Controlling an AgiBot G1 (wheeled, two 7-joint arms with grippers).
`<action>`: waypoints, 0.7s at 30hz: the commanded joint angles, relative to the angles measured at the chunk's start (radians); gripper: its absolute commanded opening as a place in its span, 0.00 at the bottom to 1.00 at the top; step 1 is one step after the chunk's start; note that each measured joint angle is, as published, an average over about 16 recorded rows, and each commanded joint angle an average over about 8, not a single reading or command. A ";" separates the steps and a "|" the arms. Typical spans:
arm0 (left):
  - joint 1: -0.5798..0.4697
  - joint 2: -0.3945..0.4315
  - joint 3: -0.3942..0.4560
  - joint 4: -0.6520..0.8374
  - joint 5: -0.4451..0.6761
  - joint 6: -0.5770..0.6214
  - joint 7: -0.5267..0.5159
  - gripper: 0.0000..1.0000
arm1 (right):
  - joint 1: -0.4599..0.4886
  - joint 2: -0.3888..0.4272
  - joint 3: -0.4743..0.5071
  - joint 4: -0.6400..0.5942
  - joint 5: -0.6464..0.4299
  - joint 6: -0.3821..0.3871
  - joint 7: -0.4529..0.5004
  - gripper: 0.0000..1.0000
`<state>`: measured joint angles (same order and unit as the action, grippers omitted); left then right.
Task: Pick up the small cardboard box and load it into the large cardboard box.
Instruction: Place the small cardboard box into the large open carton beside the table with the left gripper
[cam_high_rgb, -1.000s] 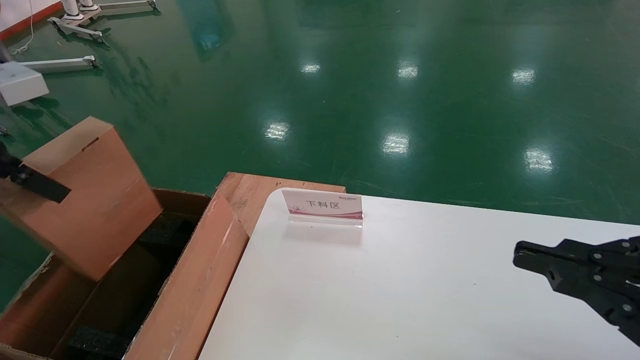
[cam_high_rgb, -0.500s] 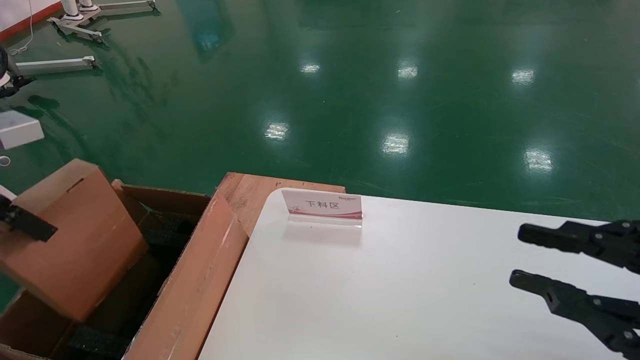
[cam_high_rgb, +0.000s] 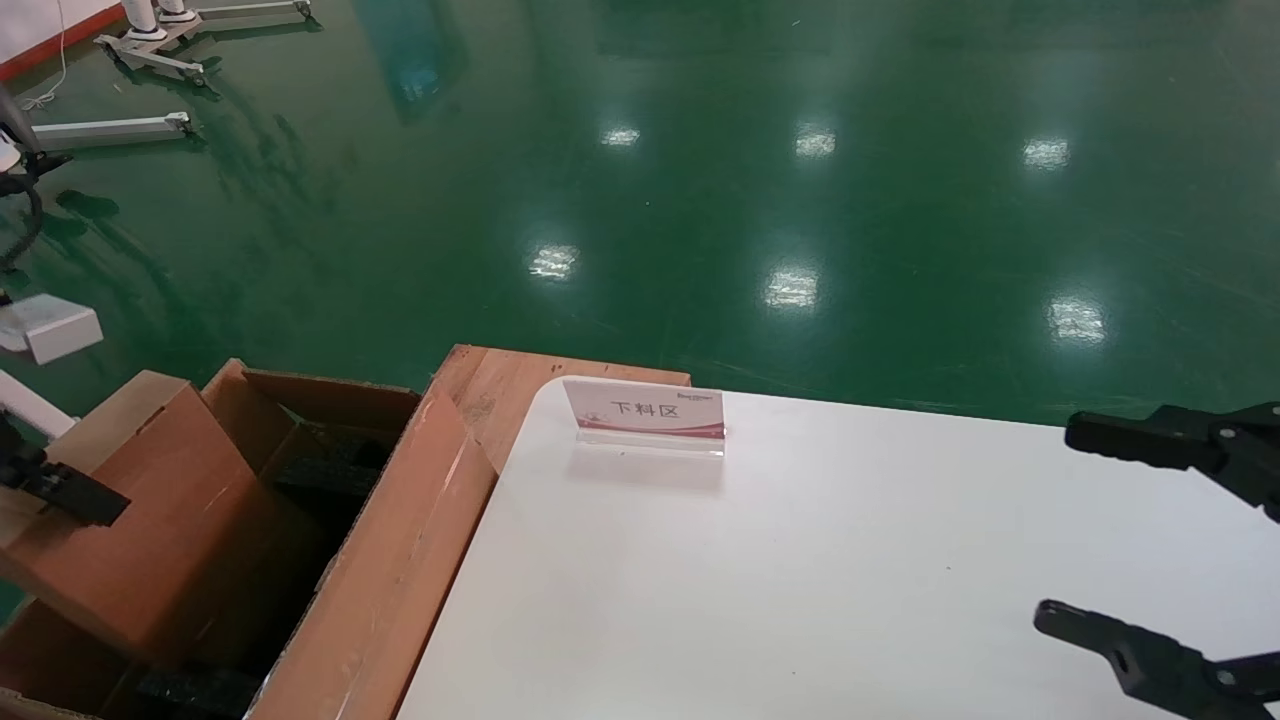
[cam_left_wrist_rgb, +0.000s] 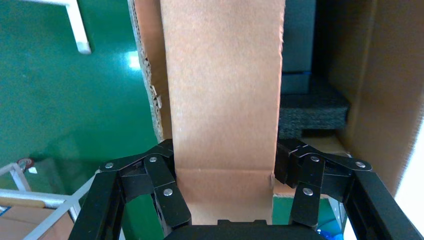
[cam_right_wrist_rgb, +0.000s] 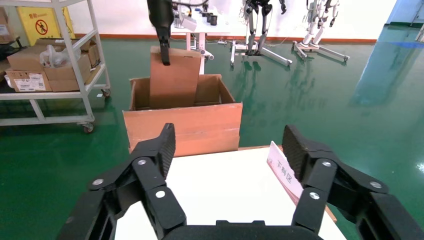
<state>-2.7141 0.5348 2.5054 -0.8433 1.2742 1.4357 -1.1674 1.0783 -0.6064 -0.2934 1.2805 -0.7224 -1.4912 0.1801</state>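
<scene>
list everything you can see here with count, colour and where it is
small cardboard box: 1, tan, tilted, lower end inside the large carton, held by the left hand
large cardboard box: 1, brown, open, on the floor beside the table's left edge
foam blocks: black, inside the large carton; count unclear
table: 1, white, in front of the robot
sign stand: 1, clear with pink band, far left corner of the table
wooden board: 1, brown, under that corner
shelf cart: 1, white, beyond the carton, with boxes on it
floor: green, glossy
left hand: 1, black, shut on the small box
right hand: 1, black, open above the table's right side
</scene>
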 joint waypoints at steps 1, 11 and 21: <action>0.025 -0.003 0.002 0.010 0.001 -0.025 0.000 0.00 | 0.000 0.000 0.000 0.000 0.000 0.000 0.000 1.00; 0.153 0.028 -0.007 0.100 -0.032 -0.109 0.016 0.00 | 0.000 0.000 -0.001 0.000 0.000 0.000 0.000 1.00; 0.274 0.066 -0.018 0.176 -0.073 -0.163 0.013 0.00 | 0.000 0.001 -0.001 0.000 0.001 0.001 -0.001 1.00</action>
<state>-2.4426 0.5998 2.4867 -0.6667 1.2022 1.2730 -1.1535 1.0786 -0.6058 -0.2947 1.2805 -0.7215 -1.4907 0.1794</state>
